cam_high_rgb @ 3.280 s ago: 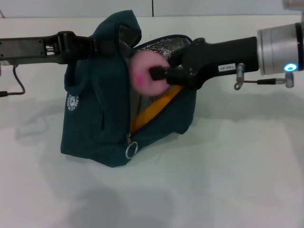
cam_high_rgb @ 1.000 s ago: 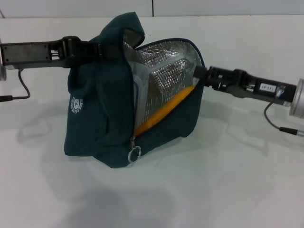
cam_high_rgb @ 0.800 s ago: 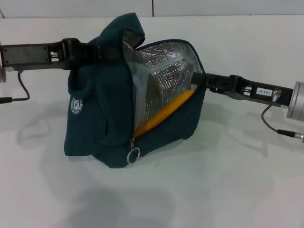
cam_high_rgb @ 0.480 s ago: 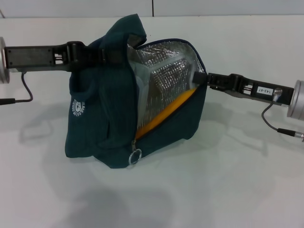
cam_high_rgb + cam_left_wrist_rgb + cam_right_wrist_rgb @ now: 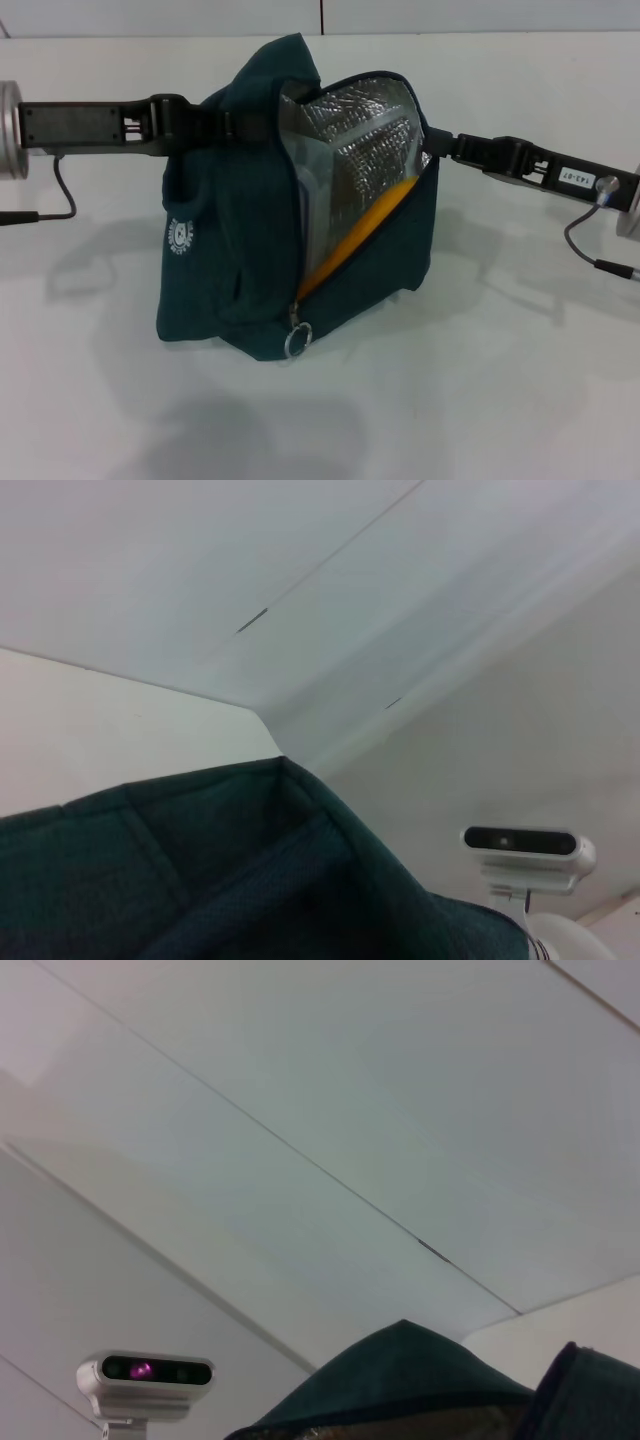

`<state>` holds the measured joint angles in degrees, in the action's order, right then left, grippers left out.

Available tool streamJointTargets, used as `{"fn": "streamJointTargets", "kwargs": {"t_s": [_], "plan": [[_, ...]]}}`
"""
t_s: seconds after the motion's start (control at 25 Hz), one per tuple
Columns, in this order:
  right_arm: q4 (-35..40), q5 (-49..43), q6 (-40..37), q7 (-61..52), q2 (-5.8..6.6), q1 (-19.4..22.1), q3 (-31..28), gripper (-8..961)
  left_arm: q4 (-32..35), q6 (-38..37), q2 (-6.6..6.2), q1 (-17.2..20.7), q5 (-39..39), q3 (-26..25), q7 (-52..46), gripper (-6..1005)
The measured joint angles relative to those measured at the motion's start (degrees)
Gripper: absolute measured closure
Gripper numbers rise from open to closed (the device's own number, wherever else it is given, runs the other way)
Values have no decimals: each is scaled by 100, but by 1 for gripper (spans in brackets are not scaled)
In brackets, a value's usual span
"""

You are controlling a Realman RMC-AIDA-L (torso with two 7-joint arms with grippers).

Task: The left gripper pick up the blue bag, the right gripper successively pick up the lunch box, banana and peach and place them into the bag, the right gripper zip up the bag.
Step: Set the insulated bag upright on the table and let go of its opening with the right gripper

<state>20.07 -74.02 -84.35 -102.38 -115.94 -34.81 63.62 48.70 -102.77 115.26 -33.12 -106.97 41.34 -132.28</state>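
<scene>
Left gripper (image 5: 235, 122) clamps bag (image 5: 240, 250) top, upright on table (image 5: 520, 380) | right gripper (image 5: 435, 145) at open edge, grip unclear | banana (image 5: 365, 230) inside; peach unseen | risk: I zip and banana jams zipper pull (image 5: 298, 338)

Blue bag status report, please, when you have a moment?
Left tool grips blue bag top. Right tool at opening's edge. Banana inside; zipper pull down, unzipped.
</scene>
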Motion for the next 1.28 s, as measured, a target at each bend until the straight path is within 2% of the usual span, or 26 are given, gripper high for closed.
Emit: {"fn": "streamJointTargets", "kwargs": {"t_s": [0.04, 0.24, 0.4, 0.56, 0.76, 0.84, 0.96, 1.0, 1.28], "plan": [[0, 0, -2, 6, 3, 12, -5, 895, 0, -1, 3, 0, 0, 3, 0, 948], [-3, 49, -74, 36, 4, 56, -16, 937, -1, -3, 31, -15, 2, 24, 0, 948], [141, 250, -408, 152, 30, 179, -28, 930, -6, -77, 77, -91, 91, 163, -13, 948], [883, 284, -671, 170, 45, 525, -29, 923, -11, -140, 115, -156, 307, 361, -44, 948], [1912, 355, -966, 122, 70, 1123, -51, 914, -172, -115, 243, -349, 338, 455, -28, 948], [2089, 413, -1032, 84, 98, 1266, -55, 910, -336, -47, 272, -423, 333, 455, 26, 948], [2153, 438, -1113, 40, 147, 1373, -111, 905, -539, 91, 302, -493, 308, 455, 124, 948], [2145, 438, -1126, 39, 157, 1383, -129, 903, -720, 309, 357, -548, 263, 470, 287, 948], [2114, 387, -1023, 45, 237, 1353, -138, 891, -1067, 558, 396, -590, 248, 525, 569, 948]]}}
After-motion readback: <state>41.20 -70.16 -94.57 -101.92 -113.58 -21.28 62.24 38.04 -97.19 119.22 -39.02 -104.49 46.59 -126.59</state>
